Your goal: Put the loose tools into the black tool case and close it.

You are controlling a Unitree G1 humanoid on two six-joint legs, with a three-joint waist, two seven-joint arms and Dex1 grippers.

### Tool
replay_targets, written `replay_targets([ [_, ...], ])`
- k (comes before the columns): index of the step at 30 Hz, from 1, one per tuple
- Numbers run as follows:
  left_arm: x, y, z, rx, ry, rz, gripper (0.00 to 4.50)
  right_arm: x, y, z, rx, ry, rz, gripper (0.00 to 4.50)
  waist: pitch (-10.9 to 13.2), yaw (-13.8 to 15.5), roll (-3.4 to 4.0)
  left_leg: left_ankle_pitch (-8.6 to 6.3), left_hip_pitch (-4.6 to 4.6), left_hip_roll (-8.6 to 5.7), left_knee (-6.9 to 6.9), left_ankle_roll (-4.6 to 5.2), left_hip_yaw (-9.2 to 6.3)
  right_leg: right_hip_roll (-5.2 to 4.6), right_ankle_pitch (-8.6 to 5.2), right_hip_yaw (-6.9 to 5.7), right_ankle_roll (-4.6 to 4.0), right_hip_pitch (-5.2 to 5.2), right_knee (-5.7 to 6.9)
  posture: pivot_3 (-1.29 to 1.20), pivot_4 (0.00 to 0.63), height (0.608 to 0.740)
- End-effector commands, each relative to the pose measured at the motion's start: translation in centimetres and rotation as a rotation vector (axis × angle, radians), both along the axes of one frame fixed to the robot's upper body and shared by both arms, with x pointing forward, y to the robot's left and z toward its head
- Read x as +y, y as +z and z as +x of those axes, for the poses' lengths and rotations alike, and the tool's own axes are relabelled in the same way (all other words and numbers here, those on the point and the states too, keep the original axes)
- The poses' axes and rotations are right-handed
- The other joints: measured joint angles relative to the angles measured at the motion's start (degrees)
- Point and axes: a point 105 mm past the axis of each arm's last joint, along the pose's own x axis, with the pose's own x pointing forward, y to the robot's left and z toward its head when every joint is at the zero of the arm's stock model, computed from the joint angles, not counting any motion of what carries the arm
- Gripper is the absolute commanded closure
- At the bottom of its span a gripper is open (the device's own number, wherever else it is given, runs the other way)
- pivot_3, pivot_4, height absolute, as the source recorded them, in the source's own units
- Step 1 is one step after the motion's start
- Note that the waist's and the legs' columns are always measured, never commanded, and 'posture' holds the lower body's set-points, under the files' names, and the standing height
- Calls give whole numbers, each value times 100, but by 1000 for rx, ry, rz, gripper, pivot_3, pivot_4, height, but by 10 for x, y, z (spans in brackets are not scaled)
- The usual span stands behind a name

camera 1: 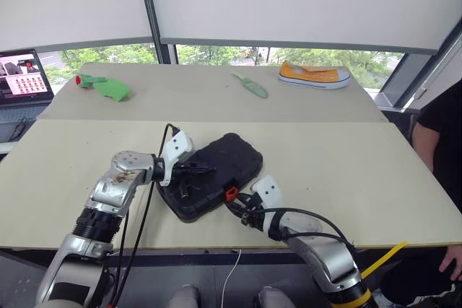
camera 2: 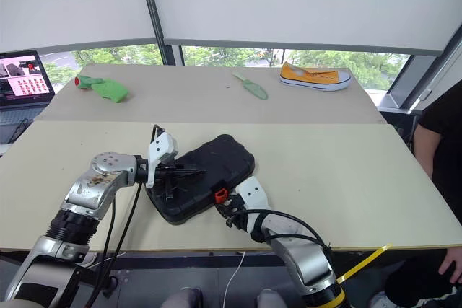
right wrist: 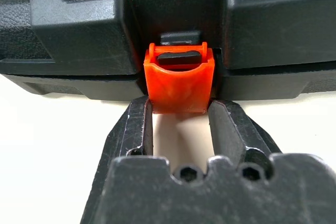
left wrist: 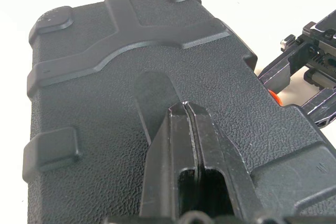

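Observation:
The black tool case (camera 1: 224, 155) lies flat and closed on the table, near its front edge. My left gripper (camera 1: 208, 170) is shut, and its joined fingertips (left wrist: 185, 107) rest on the textured lid (left wrist: 105, 103). My right gripper (right wrist: 180, 106) comes in from the front at the case's orange latch (right wrist: 179, 77). One finger (right wrist: 137, 124) stands on each side of the latch, pinching its lower end. The latch (camera 1: 231, 193) sits on the case's near edge. The loose tools are out of view.
A green trowel (camera 1: 250, 85), an orange shoe (camera 1: 315, 75) and a green object with a red tip (camera 1: 105, 87) lie on the far table. A laptop (camera 1: 23, 77) stands at the far left. A person (camera 1: 442, 142) sits at the right, one hand (camera 1: 453, 261) by the table's front corner.

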Motion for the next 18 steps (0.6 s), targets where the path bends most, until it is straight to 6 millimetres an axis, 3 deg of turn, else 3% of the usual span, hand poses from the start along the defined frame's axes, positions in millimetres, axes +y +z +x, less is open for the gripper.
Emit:
replay_targets([
  [1,17,-57,-13,206,65,105,4500,-6,19,-4,-76,16,41,3220,0,5,0,0,-1,0,0,0,0,0,0,0,0,0,-1,0,150,740],
  [7,18,-57,-14,209,67,106,4500,-14,13,-14,-123,36,6,3220,0,8,0,0,-1,-2,0,0,1,0,-2,0,3,1,-4,0,150,740],
  [18,21,-56,-13,212,74,114,4500,-13,27,-15,-228,43,100,3220,0,5,0,0,-2,-1,-1,0,0,0,-2,0,3,2,-12,0,150,740],
])
